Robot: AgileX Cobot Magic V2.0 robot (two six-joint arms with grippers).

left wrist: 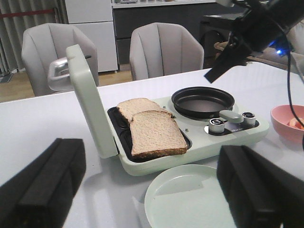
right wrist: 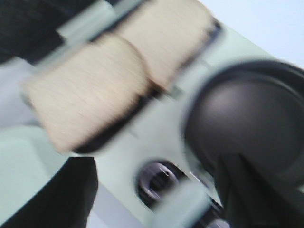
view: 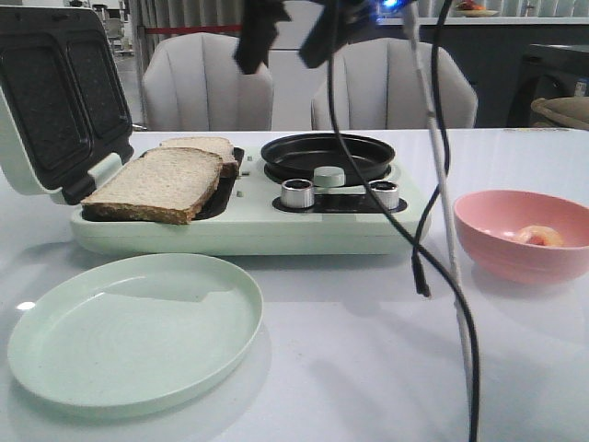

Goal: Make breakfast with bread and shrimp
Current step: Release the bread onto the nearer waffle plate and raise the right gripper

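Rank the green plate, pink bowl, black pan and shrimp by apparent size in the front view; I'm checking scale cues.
1. green plate, though it sits nearest the camera
2. pink bowl and black pan: too alike to rank
3. shrimp

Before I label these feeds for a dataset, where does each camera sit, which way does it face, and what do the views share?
Front view: low over the table, facing forward at the breakfast maker, pale green plate and pink bowl; the right end effector hangs above.
Left wrist view: raised at the robot's left, looking across the bread; the left end effector's fingers frame it, spread.
Right wrist view: close above the round pan, blurred; dark finger edges show.
All three share bread and pan.
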